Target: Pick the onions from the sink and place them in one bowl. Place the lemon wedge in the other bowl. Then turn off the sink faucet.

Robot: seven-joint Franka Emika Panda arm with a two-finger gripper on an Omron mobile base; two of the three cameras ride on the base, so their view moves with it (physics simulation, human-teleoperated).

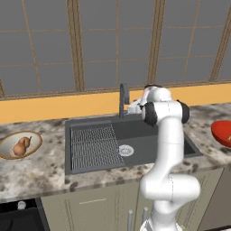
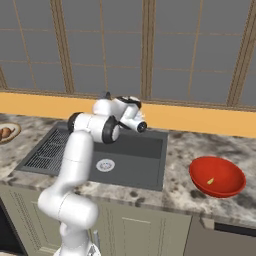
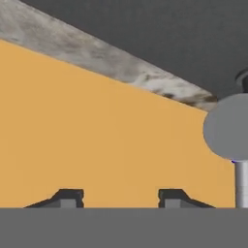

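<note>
Both onions [image 1: 21, 146] sit in the beige bowl [image 1: 5, 154] at the left edge of the left base view, and the lemon wedge [image 2: 211, 181] lies in the red bowl [image 2: 217, 176] at the lower right of the right base view. So the sorting looks done! The sink [image 1: 149, 135] basin in the middle holds just its rack and drain. What seems left is the sink faucet [image 1: 122, 100], standing at centre against the orange backsplash [image 1: 54, 106]. The arm reaches up to it, and in the hand view the gripper [image 3: 121, 197] shows its two tips apart with nothing between them, a grey round faucet part at the right edge.
</note>
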